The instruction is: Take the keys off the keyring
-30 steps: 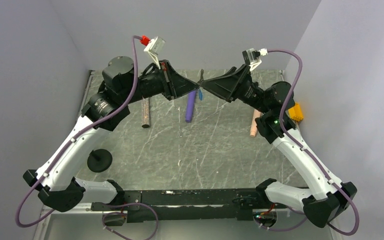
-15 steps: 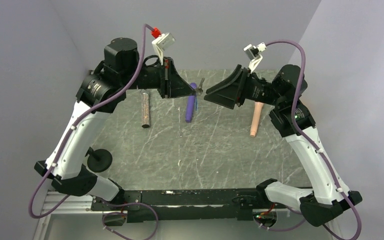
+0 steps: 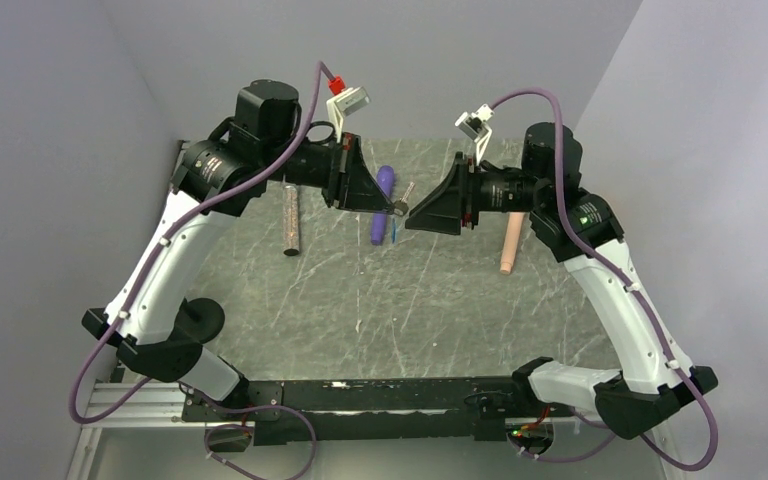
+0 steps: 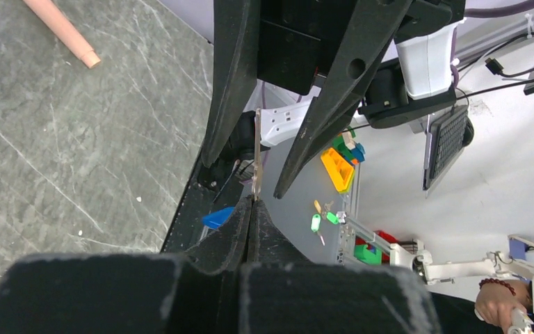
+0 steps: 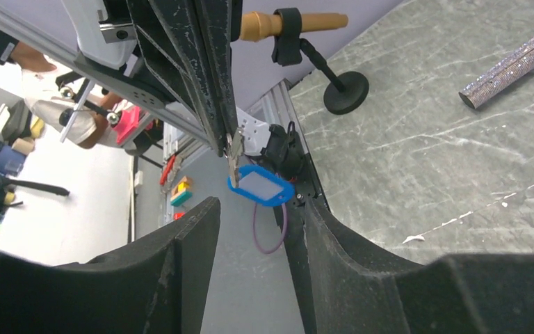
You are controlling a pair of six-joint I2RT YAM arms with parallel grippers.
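My left gripper point(image 3: 397, 207) is shut on a thin grey metal key point(image 4: 256, 156), which stands edge-on out of its fingertips point(image 4: 252, 202) above the table. From the same spot hangs the keyring with its blue plastic tag point(image 5: 261, 186), also seen as a blue tag point(image 3: 393, 229) from above. My right gripper point(image 3: 412, 218) faces the left one tip to tip and is open. Its fingers point(image 5: 201, 216) stand either side of the hanging tag without touching it. The key point(image 5: 235, 154) sits just above the tag in the right wrist view.
A purple wand point(image 3: 380, 205) lies on the grey marbled table point(image 3: 380, 300) under the grippers. A glittery brown rod point(image 3: 291, 218) lies to the left and a peach cylinder point(image 3: 509, 245) to the right. A black round-based stand point(image 3: 200, 320) is at the near left.
Both grippers parted, then came nearer and met again closer to me. The left stayed shut on the key. The right gripper's jaws have narrowed.
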